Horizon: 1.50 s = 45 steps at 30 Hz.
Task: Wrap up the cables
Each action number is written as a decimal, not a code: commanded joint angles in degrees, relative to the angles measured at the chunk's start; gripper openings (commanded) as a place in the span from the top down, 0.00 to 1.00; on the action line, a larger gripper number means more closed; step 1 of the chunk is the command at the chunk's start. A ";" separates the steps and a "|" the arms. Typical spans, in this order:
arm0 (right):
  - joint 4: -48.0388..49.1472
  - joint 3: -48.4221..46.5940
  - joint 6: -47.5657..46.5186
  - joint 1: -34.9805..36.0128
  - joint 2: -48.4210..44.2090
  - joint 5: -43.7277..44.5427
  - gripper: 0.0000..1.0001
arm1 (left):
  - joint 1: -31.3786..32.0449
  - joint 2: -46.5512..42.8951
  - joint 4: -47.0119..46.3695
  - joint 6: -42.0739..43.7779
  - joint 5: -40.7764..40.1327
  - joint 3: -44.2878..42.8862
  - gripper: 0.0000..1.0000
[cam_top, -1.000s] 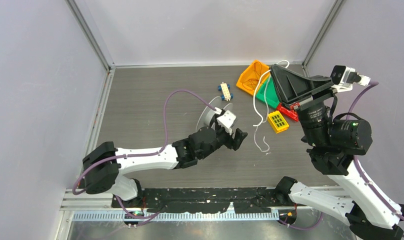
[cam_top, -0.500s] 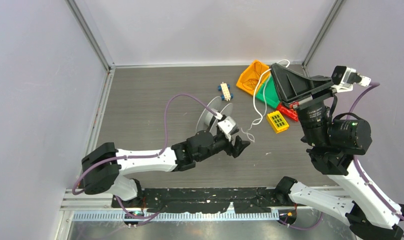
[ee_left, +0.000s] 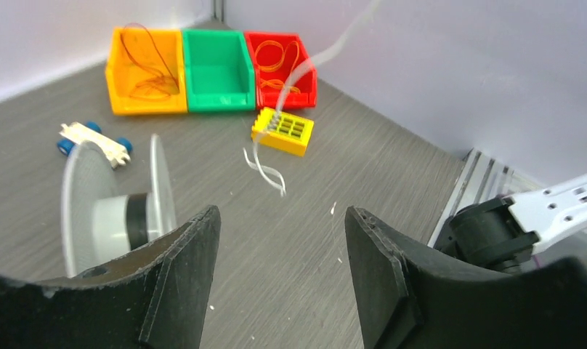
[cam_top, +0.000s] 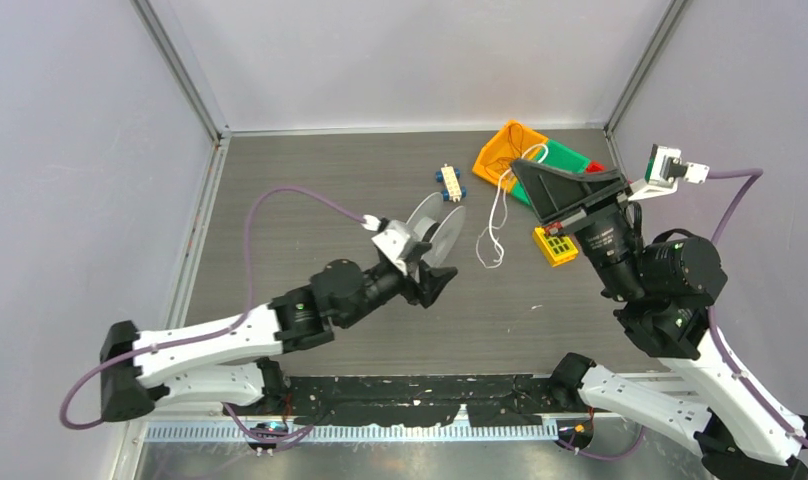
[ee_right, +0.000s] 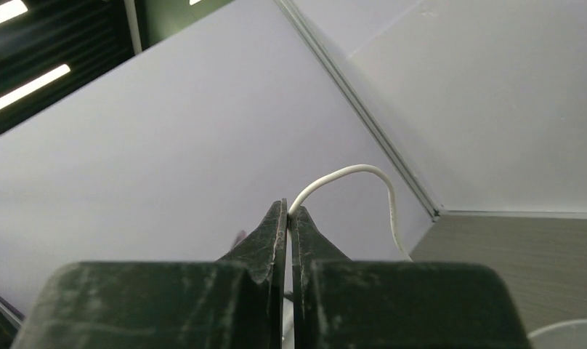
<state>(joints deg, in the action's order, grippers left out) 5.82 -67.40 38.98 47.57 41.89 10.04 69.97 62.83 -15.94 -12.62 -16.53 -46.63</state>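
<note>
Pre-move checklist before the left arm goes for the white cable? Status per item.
1. Right claw shut on the cable: ok, cord pinched between closed jaws.
2. Left claw open and empty: ok.
3. Loose end within reach: ok, it hangs above the table to the right of the spool, apart from it.
4. Turns on the spool: not ok, the hub is bare.
5. Cable free of the yellow block: cannot tell, the cord passes right by it in the left wrist view.
</note>
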 commanded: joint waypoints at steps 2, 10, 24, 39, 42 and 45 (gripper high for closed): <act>-0.98 5.34 -6.86 0.23 -4.01 -3.75 0.95 | -0.30 -8.92 13.40 2.61 -0.60 -5.99 0.35; 9.65 16.58 0.30 0.25 -4.73 -13.27 0.95 | -0.36 -10.34 18.75 3.77 6.20 -14.35 0.35; 13.61 24.51 2.74 0.24 -8.86 -14.20 0.95 | -0.38 -3.69 20.73 2.16 10.34 -20.07 0.37; 12.64 25.89 1.89 0.20 -11.06 -12.48 0.94 | -0.50 0.16 17.29 -1.73 15.75 -21.78 0.44; 12.72 26.59 1.50 0.28 -11.78 -12.61 0.95 | -0.57 -0.66 19.01 -1.47 11.75 -21.73 0.44; 11.89 26.89 0.24 0.29 -12.37 -12.68 0.95 | -0.62 -1.70 19.37 -1.21 8.49 -21.05 0.43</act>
<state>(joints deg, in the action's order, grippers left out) 16.64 -40.69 40.93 47.57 30.59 -3.14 69.63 62.96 3.92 -13.37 -3.75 -65.78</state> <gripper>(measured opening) 0.075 0.564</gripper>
